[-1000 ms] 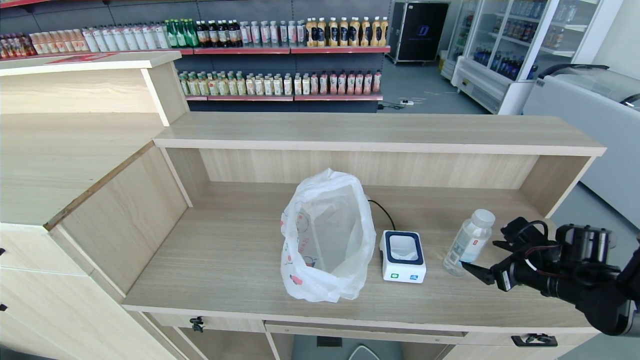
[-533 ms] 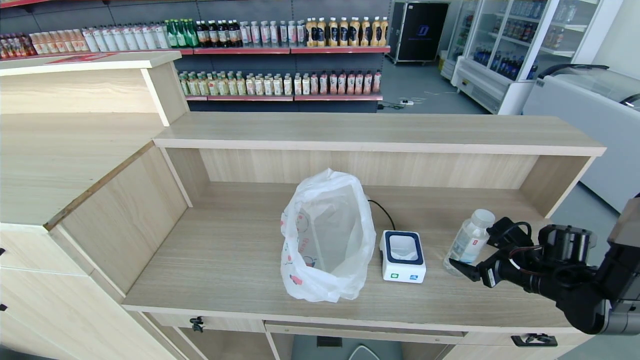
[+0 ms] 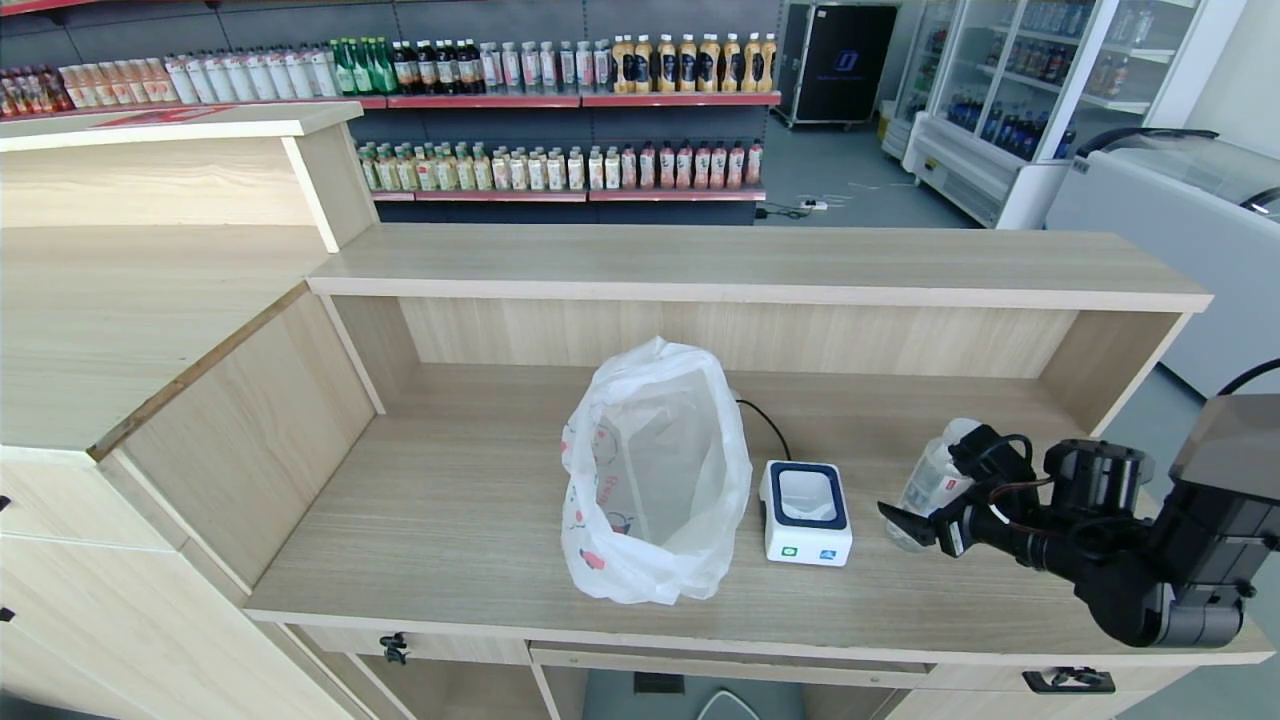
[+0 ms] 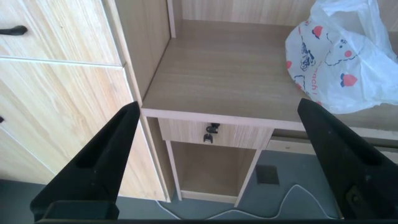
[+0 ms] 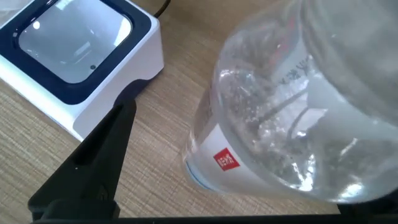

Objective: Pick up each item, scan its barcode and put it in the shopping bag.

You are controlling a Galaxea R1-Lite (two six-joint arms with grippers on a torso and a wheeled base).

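Clear plastic water bottle (image 3: pixel 918 495) stands on the pale wooden counter (image 3: pixel 480 500), just beside the white barcode scanner (image 3: pixel 805 510). Our right gripper (image 3: pixel 925 475) brackets it, jaws wide. We should close squarely at mid-body and gently, lest it tip.

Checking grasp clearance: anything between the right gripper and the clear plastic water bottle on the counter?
Nothing visible. The open right gripper flanks the clear plastic water bottle, which stands upright on the wooden counter. The white, blue-rimmed barcode scanner sits beside the bottle, off that line.
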